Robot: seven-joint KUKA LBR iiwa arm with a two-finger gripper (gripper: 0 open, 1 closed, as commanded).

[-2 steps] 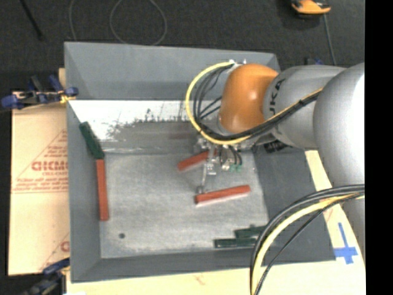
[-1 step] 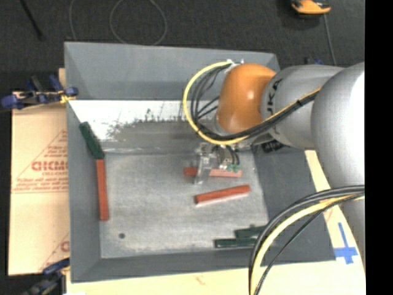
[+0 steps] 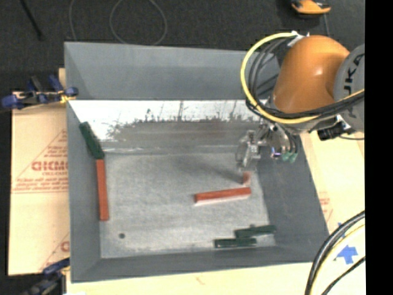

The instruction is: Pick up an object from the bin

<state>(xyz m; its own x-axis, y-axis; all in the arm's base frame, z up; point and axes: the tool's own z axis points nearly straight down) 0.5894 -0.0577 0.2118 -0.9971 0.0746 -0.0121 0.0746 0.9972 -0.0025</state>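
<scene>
Landmark: I took the red-orange bar (image 3: 222,195) as my reference. It lay flat near the middle of the floor of the grey bin (image 3: 184,72), with its right end slightly toward the far wall.
Gripper: the gripper (image 3: 247,160) hung just beyond the bar's right end, on the far-wall side, apart from the bar.
Grip: I could not tell whether it stood open or closed, nor whether it had hold of anything.
Small piece: a reddish bit (image 3: 245,178) sat between the gripper and the bar's right end. I could not tell whether it was loose or part of the tool.
Arm: the orange cover (image 3: 307,72) and looped yellow cables (image 3: 253,54) stood up and to the right of the bar.
Green pair: two dark green bars (image 3: 245,236) lay together in front of the bar, by the near wall.
Left side: well left of the bar, a second red-orange bar (image 3: 102,189) lay along the left wall, with a dark green bar (image 3: 92,140) at its far end.
Speck: a small dark speck (image 3: 121,236) lay left of and in front of the bar.
</scene>
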